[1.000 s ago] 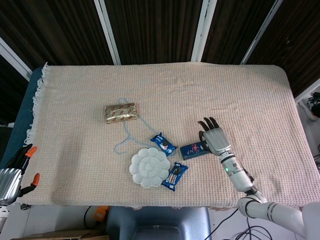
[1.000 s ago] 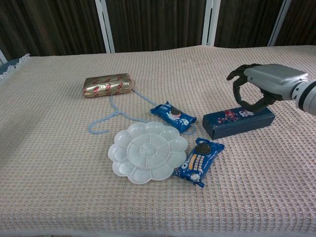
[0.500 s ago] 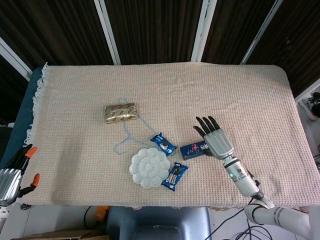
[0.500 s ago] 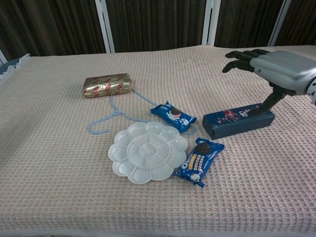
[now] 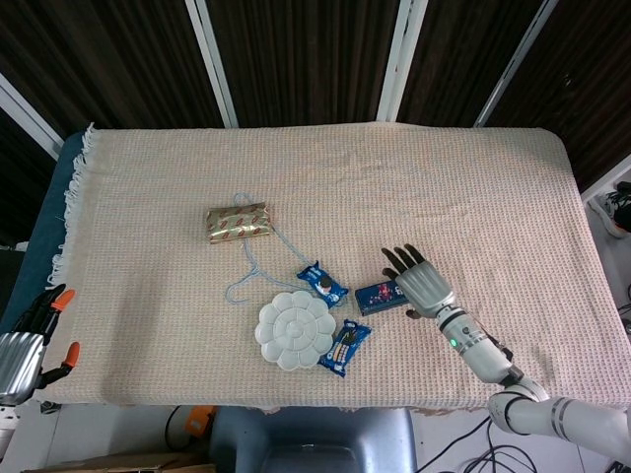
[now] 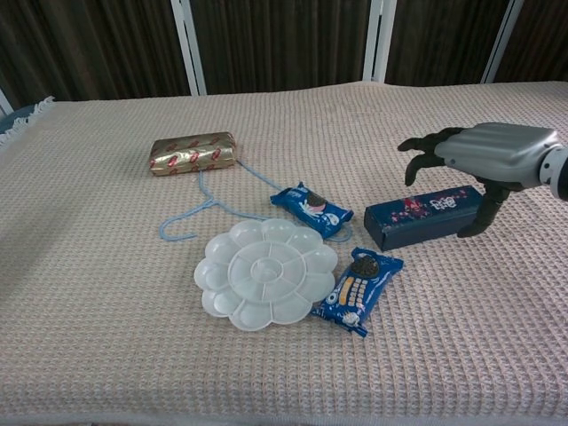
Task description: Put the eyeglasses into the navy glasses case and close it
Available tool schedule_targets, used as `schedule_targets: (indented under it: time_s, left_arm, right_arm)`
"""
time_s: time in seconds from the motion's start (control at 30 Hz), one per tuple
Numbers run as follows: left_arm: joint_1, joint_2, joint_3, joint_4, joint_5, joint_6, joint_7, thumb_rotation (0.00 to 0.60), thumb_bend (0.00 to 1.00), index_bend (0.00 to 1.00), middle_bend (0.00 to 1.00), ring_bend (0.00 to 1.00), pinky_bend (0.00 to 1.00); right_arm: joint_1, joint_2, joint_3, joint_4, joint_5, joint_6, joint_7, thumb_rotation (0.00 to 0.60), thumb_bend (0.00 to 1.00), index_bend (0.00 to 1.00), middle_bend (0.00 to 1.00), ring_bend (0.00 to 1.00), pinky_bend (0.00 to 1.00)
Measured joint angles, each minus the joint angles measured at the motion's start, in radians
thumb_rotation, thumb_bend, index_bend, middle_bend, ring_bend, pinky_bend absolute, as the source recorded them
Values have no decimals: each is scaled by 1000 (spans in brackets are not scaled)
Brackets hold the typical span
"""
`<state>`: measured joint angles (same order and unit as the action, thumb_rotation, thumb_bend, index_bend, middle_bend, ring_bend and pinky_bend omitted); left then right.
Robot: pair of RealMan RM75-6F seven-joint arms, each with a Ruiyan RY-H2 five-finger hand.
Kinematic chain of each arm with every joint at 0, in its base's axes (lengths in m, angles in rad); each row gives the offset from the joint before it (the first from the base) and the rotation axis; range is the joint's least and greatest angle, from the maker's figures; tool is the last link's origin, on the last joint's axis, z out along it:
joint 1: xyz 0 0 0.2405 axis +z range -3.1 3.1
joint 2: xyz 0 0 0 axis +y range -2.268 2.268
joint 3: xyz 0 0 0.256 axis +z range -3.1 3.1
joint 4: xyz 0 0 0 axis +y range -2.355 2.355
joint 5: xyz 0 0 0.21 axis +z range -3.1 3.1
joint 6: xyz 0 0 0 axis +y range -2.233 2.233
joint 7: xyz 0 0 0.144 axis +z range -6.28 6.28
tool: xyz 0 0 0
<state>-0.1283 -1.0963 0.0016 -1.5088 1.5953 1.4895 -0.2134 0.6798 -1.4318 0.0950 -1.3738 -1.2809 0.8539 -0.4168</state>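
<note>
The navy glasses case (image 5: 378, 296) (image 6: 417, 218) lies shut on the woven cloth, right of centre. My right hand (image 5: 421, 281) (image 6: 486, 153) hovers over its right end. The fingers are spread and arch past the far side, while the thumb reaches down at the case's near right corner. I cannot tell whether the thumb touches the case. No eyeglasses show in either view. My left hand (image 5: 22, 350) hangs off the table's front left corner with its fingers apart and nothing in it.
A white flower-shaped palette (image 5: 295, 330) (image 6: 264, 272) sits left of the case, with two blue cookie packets (image 5: 322, 283) (image 5: 345, 347) beside it. A gold packet (image 5: 238, 223) (image 6: 192, 153) and a light blue clothes hanger lie further left.
My right hand rose off the case with its fingers straightened, then came back down over the case's right end. The case and the left hand have not moved.
</note>
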Motion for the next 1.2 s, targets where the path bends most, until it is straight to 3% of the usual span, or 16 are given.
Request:
schedule_targets:
  time_s: [0.53, 0.87, 0.93, 1.0, 1.1, 1.2]
  left_arm:
    - [1, -1, -1, 1, -2, 2, -2, 600, 452, 0, 0, 0, 198]
    - [1, 1, 0, 1, 1, 3, -4, 600, 451, 0, 0, 0, 198]
    - [1, 0, 0, 1, 2, 4, -2, 600, 451, 0, 0, 0, 198]
    - [2, 0, 0, 2, 1, 4, -2, 600, 452, 0, 0, 0, 198]
    - [1, 0, -1, 2, 1, 4, -2, 600, 452, 0, 0, 0, 198]
    - [2, 1, 0, 2, 1, 4, -4, 600, 452, 0, 0, 0, 198]
  right_arm:
    - [43, -30, -3, 24, 79, -32, -76, 600, 254, 557, 7, 0, 0]
    - [43, -29, -11, 21, 78, -12, -76, 600, 402, 603, 9, 0, 0]
    - [43, -30, -13, 22, 78, -10, -77, 600, 402, 541, 10, 0, 0]
    - [44, -29, -15, 21, 81, -13, -78, 600, 399, 407, 9, 0, 0]
    - [45, -24, -16, 16, 85, -14, -75, 600, 320, 243, 0, 0, 0]
    - [44, -21, -15, 9, 85, -6, -70, 600, 276, 188, 0, 0, 0]
